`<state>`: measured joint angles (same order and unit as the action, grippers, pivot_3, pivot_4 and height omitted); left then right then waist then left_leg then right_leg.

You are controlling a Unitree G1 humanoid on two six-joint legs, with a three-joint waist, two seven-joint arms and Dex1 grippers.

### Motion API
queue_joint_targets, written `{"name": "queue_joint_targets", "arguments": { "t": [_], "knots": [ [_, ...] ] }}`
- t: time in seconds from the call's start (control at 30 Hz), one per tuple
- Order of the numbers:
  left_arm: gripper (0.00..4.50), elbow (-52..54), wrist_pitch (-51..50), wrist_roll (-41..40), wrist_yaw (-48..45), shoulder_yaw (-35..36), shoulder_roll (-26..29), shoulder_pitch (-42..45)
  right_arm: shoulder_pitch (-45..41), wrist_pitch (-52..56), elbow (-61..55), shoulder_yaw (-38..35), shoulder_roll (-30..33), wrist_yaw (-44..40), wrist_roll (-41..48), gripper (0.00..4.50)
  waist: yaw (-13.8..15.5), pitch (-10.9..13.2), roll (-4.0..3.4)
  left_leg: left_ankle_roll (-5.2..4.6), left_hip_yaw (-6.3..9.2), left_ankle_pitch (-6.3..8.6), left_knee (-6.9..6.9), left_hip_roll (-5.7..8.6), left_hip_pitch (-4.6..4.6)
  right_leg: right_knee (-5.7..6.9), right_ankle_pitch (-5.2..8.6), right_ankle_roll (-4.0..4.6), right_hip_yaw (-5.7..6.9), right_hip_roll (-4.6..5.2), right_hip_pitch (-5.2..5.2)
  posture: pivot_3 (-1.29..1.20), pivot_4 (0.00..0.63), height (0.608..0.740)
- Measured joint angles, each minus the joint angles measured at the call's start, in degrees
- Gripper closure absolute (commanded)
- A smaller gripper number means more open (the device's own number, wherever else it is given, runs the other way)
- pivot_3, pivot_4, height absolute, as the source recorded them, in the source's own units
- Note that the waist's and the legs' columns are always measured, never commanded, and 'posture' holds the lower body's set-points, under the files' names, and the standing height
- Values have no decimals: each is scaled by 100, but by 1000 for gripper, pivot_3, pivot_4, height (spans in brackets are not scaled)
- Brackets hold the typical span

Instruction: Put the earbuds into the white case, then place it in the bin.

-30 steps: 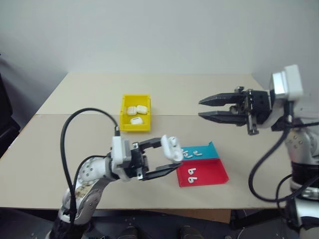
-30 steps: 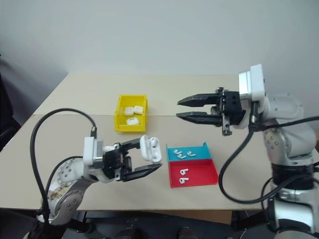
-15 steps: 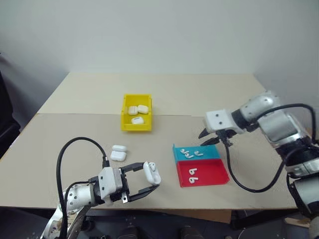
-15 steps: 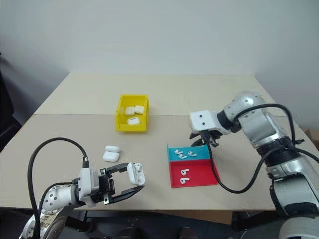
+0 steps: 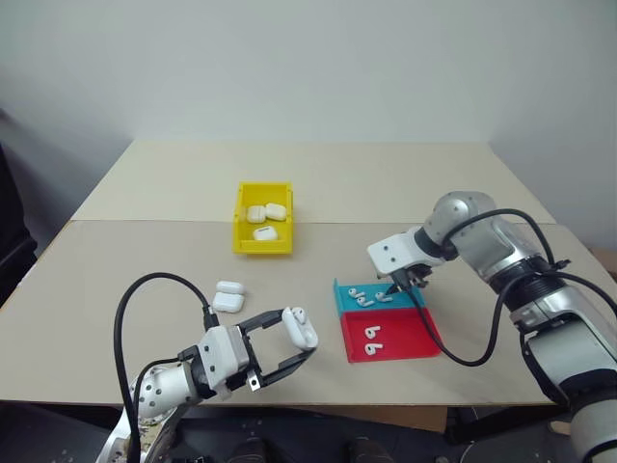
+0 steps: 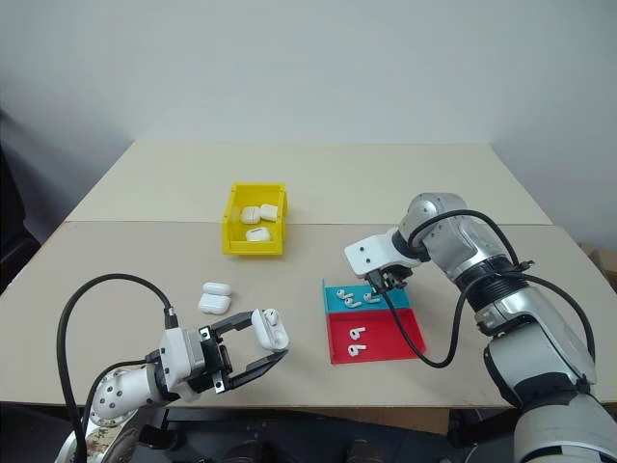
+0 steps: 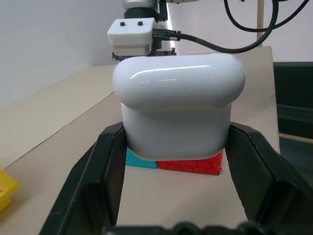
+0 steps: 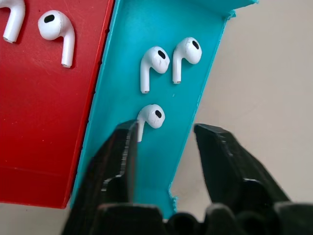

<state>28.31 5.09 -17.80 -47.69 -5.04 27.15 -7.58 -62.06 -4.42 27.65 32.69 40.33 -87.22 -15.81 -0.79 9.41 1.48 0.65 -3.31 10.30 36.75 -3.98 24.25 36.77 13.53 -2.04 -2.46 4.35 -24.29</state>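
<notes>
Two eyes, head views: my left hand (image 5: 289, 349) hangs low over the near edge of the counter (image 5: 145, 270), closed on the white case (image 5: 300, 329), lid tipped open.
Right hand, head views: my right hand (image 5: 403, 281) points down over the far end of the teal tray (image 5: 416, 292); its fingertips are too small and dark here to read.
Bin count: the bin (image 5: 263, 218) stands at mid-counter with three cases (image 5: 264, 214) inside.
Loose cases: two more cases (image 5: 229, 296) lie touching on the counter, between the bin and my left hand.
Trays: the teal tray and the red tray (image 5: 390, 335) sit side by side, edges touching.
Earbuds, head views: small white shapes in both trays, too small to count surely in the teal one.
Left wrist view: the white case (image 7: 178, 105) is clamped between my black fingers (image 7: 105, 161), hiding most of both trays; slivers of teal and red show beneath it, and the case's inside is hidden.
Right wrist view: my fingers (image 8: 122, 156) stand apart over the teal tray (image 8: 129, 44), holding nothing.
Earbuds, right wrist view: three earbuds (image 8: 151, 115) on teal, the nearest just beside one fingertip; two on the red tray (image 8: 44, 98), one cut off by the edge.
</notes>
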Motion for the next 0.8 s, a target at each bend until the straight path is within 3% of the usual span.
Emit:
{"name": "queue_joint_targets", "arguments": {
  "t": [0.03,0.33,0.43,0.53,0.8],
  "knots": [
    [1750,0,0,2,13,-17,-6,2,0,-3,0,0,-25,0,-31,1013,0,0,0,0,0,0,0,0,0,0,0,0,0,-1,0,0,150,740],
    [1750,-2,-1,24,122,-63,-16,73,-7,374,16,10,-169,-53,-314,1013,-3,0,0,0,0,0,0,0,0,1,-5,-7,0,0,0,0,150,740],
    [1750,-9,-1,67,124,-80,-16,90,-50,596,126,54,-250,-71,-475,1548,-6,0,0,0,0,0,0,0,-1,2,-4,-6,0,-1,0,0,150,740],
    [1750,-26,-1,74,127,-97,-18,101,-105,644,221,61,-315,-76,-571,2560,-6,0,0,0,0,0,0,0,-1,2,-4,-6,0,-1,-1,0,150,740],
    [1750,-41,-5,87,198,-115,-20,122,-117,737,226,60,-407,-106,-600,2560,-5,0,0,0,0,0,0,0,-1,2,-10,-16,1,-1,0,0,150,740]
  ]
}}
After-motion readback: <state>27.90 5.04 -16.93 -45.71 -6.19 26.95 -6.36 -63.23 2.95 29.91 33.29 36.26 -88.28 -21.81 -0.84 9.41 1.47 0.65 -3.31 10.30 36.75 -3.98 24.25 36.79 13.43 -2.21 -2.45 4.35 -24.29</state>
